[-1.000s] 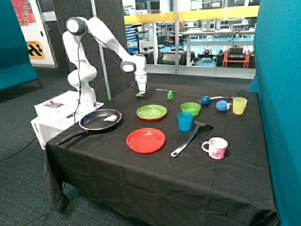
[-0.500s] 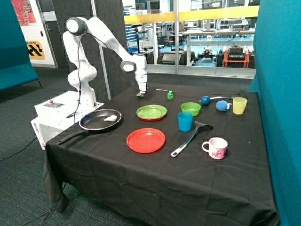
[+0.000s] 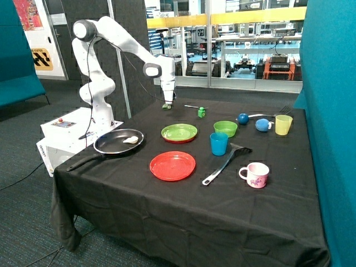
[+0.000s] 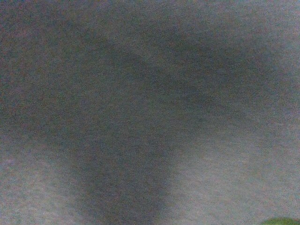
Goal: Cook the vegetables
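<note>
My gripper point(image 3: 167, 104) hangs above the far edge of the table, behind the green plate point(image 3: 179, 132). It is shut on the dark green vegetable point(image 3: 166, 106) and holds it a little above the black cloth. The whitish cream vegetable point(image 3: 130, 140) lies in the black frying pan point(image 3: 111, 146) near the table's corner by the robot base. The wrist view shows only dark cloth and a green sliver point(image 4: 281, 221) at its edge.
A red plate point(image 3: 172, 166), a blue cup point(image 3: 218, 143), a green bowl point(image 3: 225, 128) and a grey spatula point(image 3: 225, 162) stand mid-table. A bright green cube point(image 3: 201, 112), two blue balls point(image 3: 243, 118), a yellow cup point(image 3: 283, 124) and a pink mug point(image 3: 256, 174) stand further along.
My gripper has risen from the cloth and shifted slightly, with the dark green vegetable in it. The arm's upper links have swung a little. Nothing else moved.
</note>
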Controlling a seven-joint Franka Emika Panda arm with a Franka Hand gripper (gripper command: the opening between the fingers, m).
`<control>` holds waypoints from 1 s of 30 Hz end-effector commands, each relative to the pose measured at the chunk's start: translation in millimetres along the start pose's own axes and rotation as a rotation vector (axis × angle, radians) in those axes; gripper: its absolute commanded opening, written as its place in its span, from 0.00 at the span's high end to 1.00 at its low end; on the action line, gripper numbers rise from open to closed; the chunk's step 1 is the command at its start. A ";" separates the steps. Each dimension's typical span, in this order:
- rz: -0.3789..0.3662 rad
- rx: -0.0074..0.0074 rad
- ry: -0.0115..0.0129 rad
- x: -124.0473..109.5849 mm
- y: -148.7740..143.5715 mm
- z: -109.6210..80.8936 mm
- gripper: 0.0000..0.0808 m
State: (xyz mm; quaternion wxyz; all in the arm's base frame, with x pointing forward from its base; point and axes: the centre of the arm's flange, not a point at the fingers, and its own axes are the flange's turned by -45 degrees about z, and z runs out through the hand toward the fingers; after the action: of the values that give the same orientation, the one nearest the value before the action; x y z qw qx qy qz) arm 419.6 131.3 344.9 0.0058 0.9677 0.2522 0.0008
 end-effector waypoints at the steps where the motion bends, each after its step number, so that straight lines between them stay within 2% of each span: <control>1: 0.105 0.0117 0.0007 -6.3 38.2 -26.4 1.00; 4: 0.123 0.0117 0.0006 -9.2 49.7 -30.0 1.00; 7: 0.184 0.0117 0.0003 -15.4 71.5 -34.3 1.00; 12: 0.214 0.0117 0.0001 -22.7 94.5 -37.2 1.00; 14: 0.284 0.0117 -0.0003 -29.3 110.1 -39.0 1.00; 18: 0.302 0.0117 -0.0004 -36.6 126.1 -41.2 1.00; 24: 0.399 0.0117 -0.0010 -56.4 164.9 -43.1 1.00; 30: 0.432 0.0117 -0.0012 -74.5 193.9 -42.0 1.00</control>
State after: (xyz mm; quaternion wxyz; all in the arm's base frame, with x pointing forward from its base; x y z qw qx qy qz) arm 446.3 -23.3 388.0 -0.0019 0.9970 0.0770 0.0020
